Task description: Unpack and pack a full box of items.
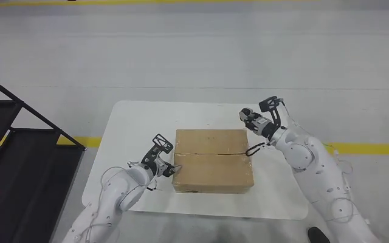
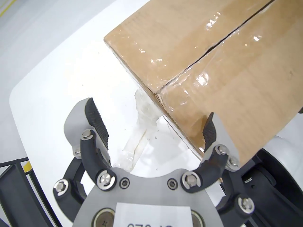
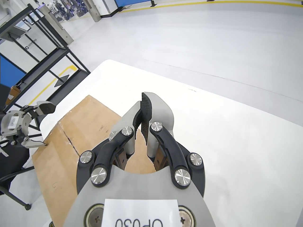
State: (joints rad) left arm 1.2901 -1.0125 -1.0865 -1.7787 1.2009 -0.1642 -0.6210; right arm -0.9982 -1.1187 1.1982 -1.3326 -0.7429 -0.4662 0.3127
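Note:
A closed cardboard box [image 1: 213, 159] stands in the middle of the white table [image 1: 140, 121], its two top flaps meeting along a centre seam with clear tape over it. My left gripper [image 1: 165, 159] is open at the box's left end, one finger over the box's end edge [image 2: 208, 131], the other over the table. A torn strip of clear tape [image 2: 139, 138] hangs from the box end between the fingers. My right gripper [image 1: 248, 115] is shut with nothing in it, just above the box's far right corner [image 3: 94, 119].
A black metal rack [image 1: 30, 164] stands left of the table. The table has bare room behind the box and at its right. A yellow floor line [image 1: 358, 147] runs behind the right arm.

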